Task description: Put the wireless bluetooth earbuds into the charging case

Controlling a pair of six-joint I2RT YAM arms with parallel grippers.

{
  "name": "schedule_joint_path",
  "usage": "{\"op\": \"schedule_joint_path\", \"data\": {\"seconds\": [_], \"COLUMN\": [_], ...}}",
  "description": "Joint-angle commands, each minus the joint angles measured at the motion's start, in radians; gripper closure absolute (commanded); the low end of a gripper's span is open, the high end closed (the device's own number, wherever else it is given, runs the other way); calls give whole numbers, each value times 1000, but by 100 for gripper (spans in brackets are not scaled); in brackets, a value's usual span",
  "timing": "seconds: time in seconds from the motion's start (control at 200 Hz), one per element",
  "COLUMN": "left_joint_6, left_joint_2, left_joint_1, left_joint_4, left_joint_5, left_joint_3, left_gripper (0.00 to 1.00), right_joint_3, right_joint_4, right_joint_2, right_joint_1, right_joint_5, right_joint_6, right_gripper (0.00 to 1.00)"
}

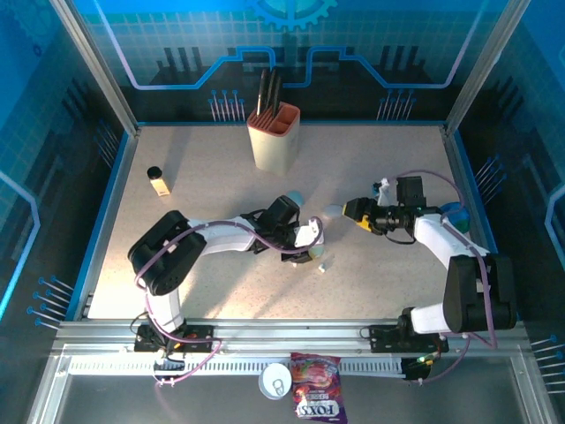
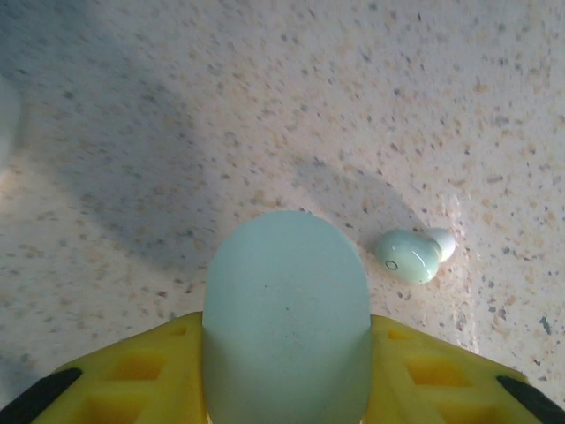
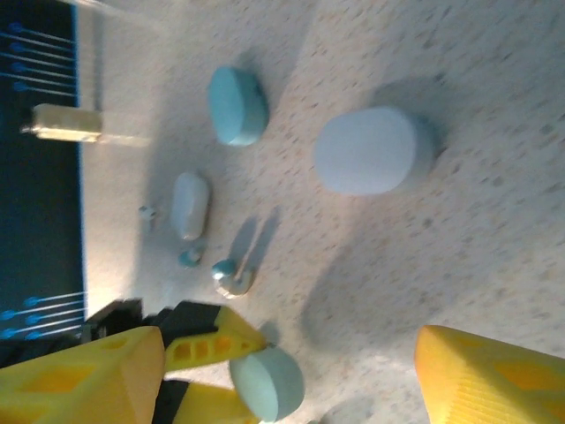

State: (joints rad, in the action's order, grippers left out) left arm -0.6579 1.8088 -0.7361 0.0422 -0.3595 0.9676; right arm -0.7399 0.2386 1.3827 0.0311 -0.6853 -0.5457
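From the top camera I am watching the left gripper (image 1: 313, 243) reaching over the middle of the speckled table (image 1: 212, 168), with a pale mint case (image 1: 315, 253) at its tip. One tiny earbud (image 1: 321, 268) is lying just beside that case on the near side. The right gripper (image 1: 351, 210) is pointing left at a pale blue case (image 1: 332, 210), and a teal case (image 1: 294, 198) is sitting just past it, close to the left wrist. A knife block (image 1: 275, 132) is standing near the far edge and a small bottle (image 1: 159, 181) is standing well off to the left. On the left wrist camera I am seeing the yellow fingers (image 2: 124, 367) pressing on both sides of the pale mint case, clamped on it, with its rounded end sticking out beyond them. The earbud, pale teal with a white tip, is resting on the table just to the right of the case, apart from it. On the right wrist camera the right gripper's own fingers (image 3: 494, 380) are standing wide apart with nothing between them. Ahead of them the pale blue case and the teal case are lying near each other. Farther off I am making out a whitish oblong case (image 3: 190, 205) with tiny white-and-teal bits (image 3: 231, 276) beside it, earbuds by their look, though blurred.
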Motion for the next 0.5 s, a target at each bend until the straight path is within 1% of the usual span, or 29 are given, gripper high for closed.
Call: {"op": "schedule_joint_path", "data": {"seconds": [0.0,0.08,0.195,0.315,0.405,0.495], "left_joint_6": [70,104,155,160,177,194], "left_joint_2": [-50,-59,-71,-80,-91,-98], "left_joint_1": [20,27,32,34,35,37], "left_joint_4": [186,270,375,395,428,448], "left_joint_5": [-54,-71,-95,-97,-97,-96], "left_joint_3": [-48,-75,-110,-120,-134,-140], "left_gripper": [61,61,61,61,60,61], "right_joint_3": [47,73,90,97,98,97], "right_joint_4": [-55,-87,-120,-184,-234,-260], "right_joint_2": [-19,-23,-12,20,50,78], "right_joint_1": [2,33,86,127,148,161], "right_joint_5": [-208,-247,-258,-261,-270,-285], "right_joint_6": [-51,-68,-70,-110,-143,-151], "right_gripper": [25,26,26,27,32,33]}}
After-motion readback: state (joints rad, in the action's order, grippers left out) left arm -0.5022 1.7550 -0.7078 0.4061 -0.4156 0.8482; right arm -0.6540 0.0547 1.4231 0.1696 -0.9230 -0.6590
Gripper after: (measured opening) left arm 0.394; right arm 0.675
